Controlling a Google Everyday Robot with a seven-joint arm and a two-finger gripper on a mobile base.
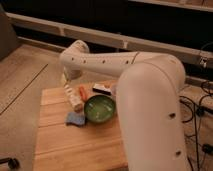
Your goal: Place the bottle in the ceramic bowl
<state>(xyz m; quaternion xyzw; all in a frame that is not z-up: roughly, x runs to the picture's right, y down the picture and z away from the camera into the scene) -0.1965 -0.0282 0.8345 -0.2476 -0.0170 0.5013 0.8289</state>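
The whitish bottle (73, 98) lies on the wooden table (75, 150), just left of the glossy green ceramic bowl (100, 109). The bowl holds nothing. My white arm sweeps in from the lower right up to an elbow at the far left, above the table's back corner. My gripper (68, 77) hangs down below that elbow at the table's far-left edge, just behind and above the bottle, and mostly merges with the arm. It holds nothing that I can see.
A small orange item (83, 92) lies between the bottle and the bowl. A blue sponge (76, 119) sits in front of the bottle. A white and red packet (102, 89) lies behind the bowl. My arm (150, 110) covers the table's right side. Cables (200, 107) lie on the floor at right.
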